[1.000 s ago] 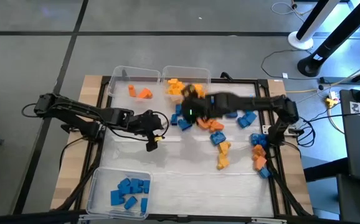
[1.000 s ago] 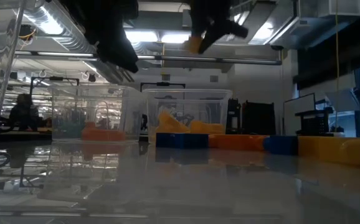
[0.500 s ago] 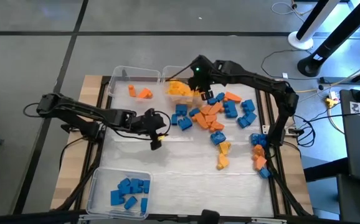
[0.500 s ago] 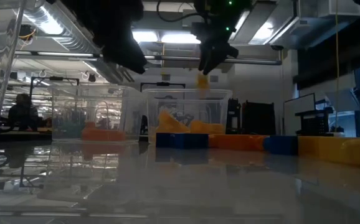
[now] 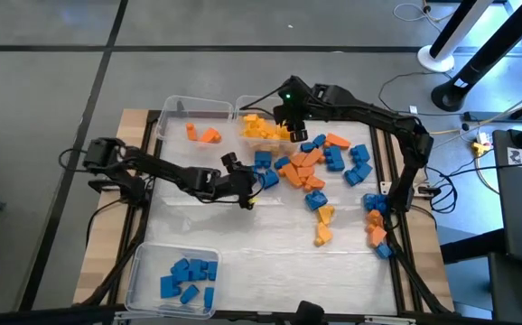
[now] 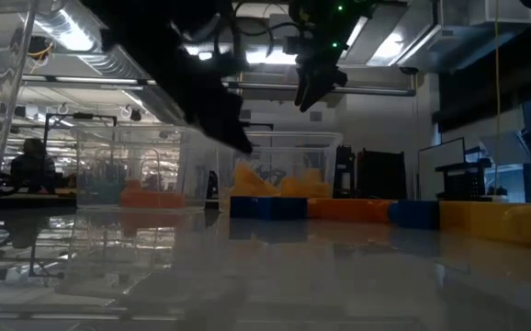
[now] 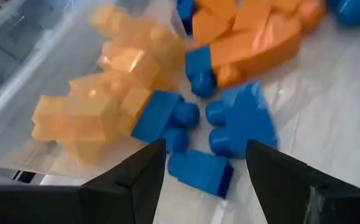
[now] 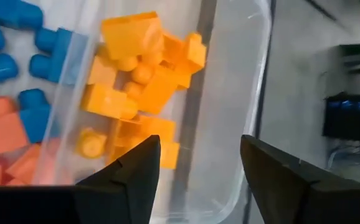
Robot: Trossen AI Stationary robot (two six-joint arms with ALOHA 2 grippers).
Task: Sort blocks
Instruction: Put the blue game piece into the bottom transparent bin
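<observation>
Right arm over the yellow bin, left arm reaching for blue bricks

The white-topped table (image 5: 243, 235) carries three clear plastic rectangular bins; the one at the far edge's middle (image 5: 247, 102) holds yellow bricks (image 8: 136, 93), and loose blue, orange and yellow plastic interlocking blocks (image 5: 311, 171) lie right of centre. The right gripper (image 5: 290, 116) hangs above that bin, fingers spread and empty. The left gripper (image 7: 205, 165), jaws wide and empty, frames a small blue brick (image 7: 200, 172): best to descend square, straddling that brick alone, clear of its neighbours.
</observation>
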